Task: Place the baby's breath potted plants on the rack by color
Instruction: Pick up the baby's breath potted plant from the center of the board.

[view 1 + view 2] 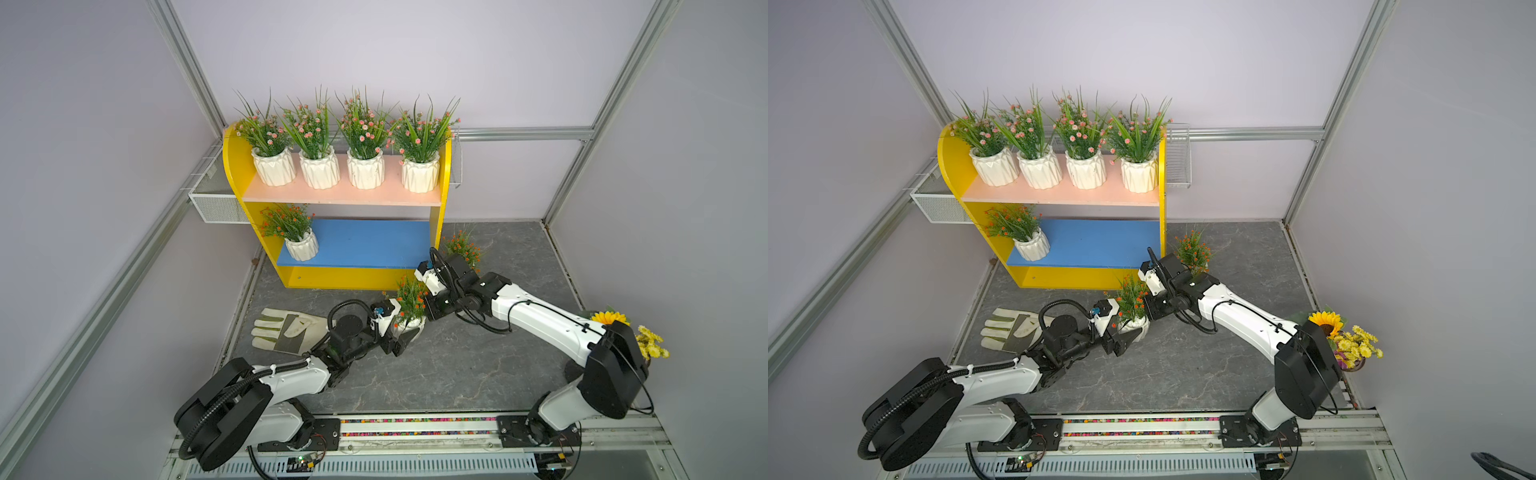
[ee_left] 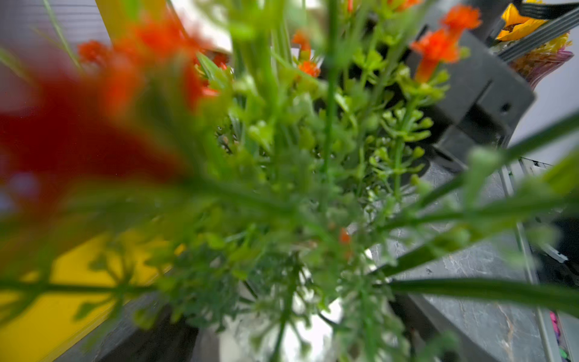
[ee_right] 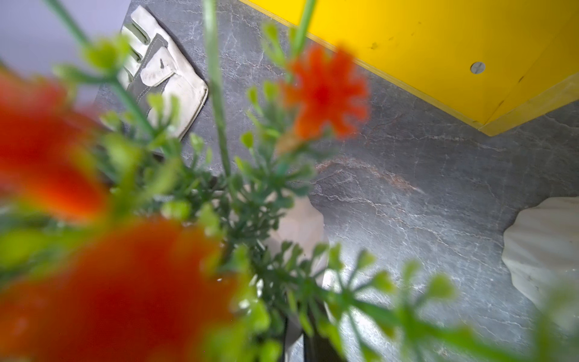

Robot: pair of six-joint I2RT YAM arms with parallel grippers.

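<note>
The left pincer stands with its jaws wide on either side of the white pot of an orange plant; I cannot tell whether they press it. The right pincer is clenched and buried in that plant's sprigs, and whether it pinches a stem is hidden. This plant is held up in the air over the table just in front of the rack, long axis about upright, sprigs up. Three orange plants show in both top views: this one, a second orange plant upright on the table beside the rack's right panel, and a third orange plant upright at the left end of the blue board. Four pink plants stand upright in a row on the pink board. One glove lies flat on the table left of the left pincer, fingers pointing left. One bouquet stands behind the right arm.
</note>
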